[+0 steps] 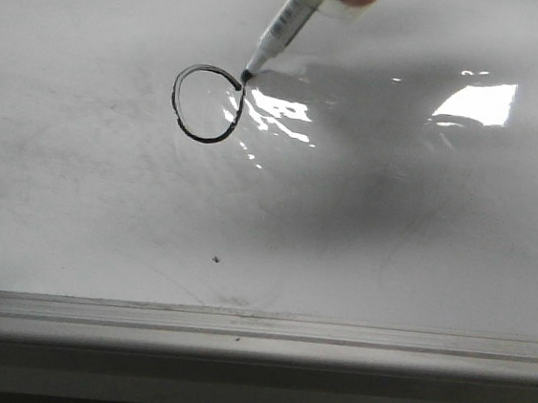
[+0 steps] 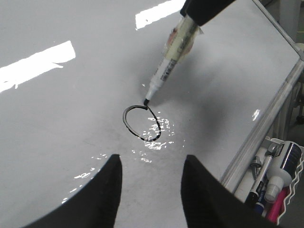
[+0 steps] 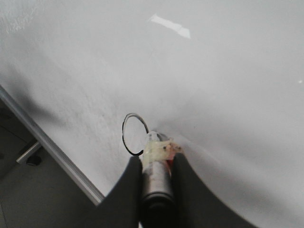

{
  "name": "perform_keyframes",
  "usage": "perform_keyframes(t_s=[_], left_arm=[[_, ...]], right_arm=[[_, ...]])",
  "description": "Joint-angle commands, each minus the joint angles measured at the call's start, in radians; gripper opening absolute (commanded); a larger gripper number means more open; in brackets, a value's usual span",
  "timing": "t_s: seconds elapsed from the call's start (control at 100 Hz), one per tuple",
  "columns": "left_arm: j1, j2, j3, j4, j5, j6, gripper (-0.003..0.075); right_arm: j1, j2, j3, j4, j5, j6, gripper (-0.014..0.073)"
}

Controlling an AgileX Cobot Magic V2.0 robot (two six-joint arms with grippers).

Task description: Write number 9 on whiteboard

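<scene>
- Presently, a marker [image 1: 290, 16] was held clamped between the fingers of the right gripper [image 3: 156, 164], with pale tape wrapped round the barrel at the grip point; its tip was resting on the whiteboard [image 1: 416, 265].
- The number 9 [image 1: 205, 103] was found only partly drawn — a round black loop lay on the upper middle of the board in the front view, the tip sat where the loop closes at its right side, and no tail was yet visible.
- The left gripper [image 2: 151, 183] was held above the board with its jaws apart and nothing between them, near the loop but clear of it.
- The marker was judged light and rigid, its smooth barrel prone to slipping; the taped section was judged the correct place of hold, well back from the tip.
- The board was judged stiff, glossy and low in friction — little pressure would be needed, and excess force was judged likely to make the tip skid or the barrel rotate in the grip.
- The wet line was judged liable to smear if touched.
- A tray [image 2: 278, 199] of spare pens was seen beside the frame strip [image 2: 266, 118] in the left wrist view.
</scene>
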Motion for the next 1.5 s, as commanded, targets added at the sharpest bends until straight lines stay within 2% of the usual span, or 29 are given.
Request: perform_keyframes(t_s=[0.0, 0.24, 0.41, 0.61, 0.7, 1.03, 1.11, 1.31, 1.49], left_arm=[[-0.003, -0.001, -0.029, -0.013, -0.08, -0.009, 0.0281], [-0.003, -0.001, -0.029, -0.013, -0.079, -0.009, 0.0281], [-0.01, 0.028, -0.029, -0.011, -0.085, -0.009, 0.0281], [-0.096, 0.177, -0.03, 0.023, -0.24, -0.006, 0.0281], [-0.126, 0.252, -0.041, 0.023, -0.268, -0.002, 0.0281], [-0.126, 0.366, -0.057, 0.023, -0.329, -0.002, 0.0277], [-0.126, 0.374, -0.057, 0.023, -0.329, -0.002, 0.0225], [-0.126, 0.373, -0.057, 0.023, -0.329, -0.002, -0.0022], [-0.126, 0.373, -0.057, 0.023, -0.329, -0.002, -0.002]], right_arm=[[-0.008, 0.005, -0.038, -0.019, -0.029, 0.009, -0.0059], [0.002, 0.006, 0.096, 0.034, -0.008, 0.048, -0.0059], [0.06, -0.029, 0.065, 0.049, -0.059, 0.048, -0.0059], [0.164, 0.009, 0.046, 0.079, -0.077, 0.052, -0.0059], [0.194, 0.043, 0.046, 0.099, -0.086, 0.052, -0.0059], [0.216, 0.056, 0.046, 0.133, -0.107, 0.059, -0.0059], [0.216, 0.056, 0.046, 0.144, -0.111, 0.059, -0.0059], [0.216, 0.056, 0.046, 0.17, -0.123, 0.059, -0.0059], [0.216, 0.056, 0.046, 0.17, -0.123, 0.059, -0.0056]])
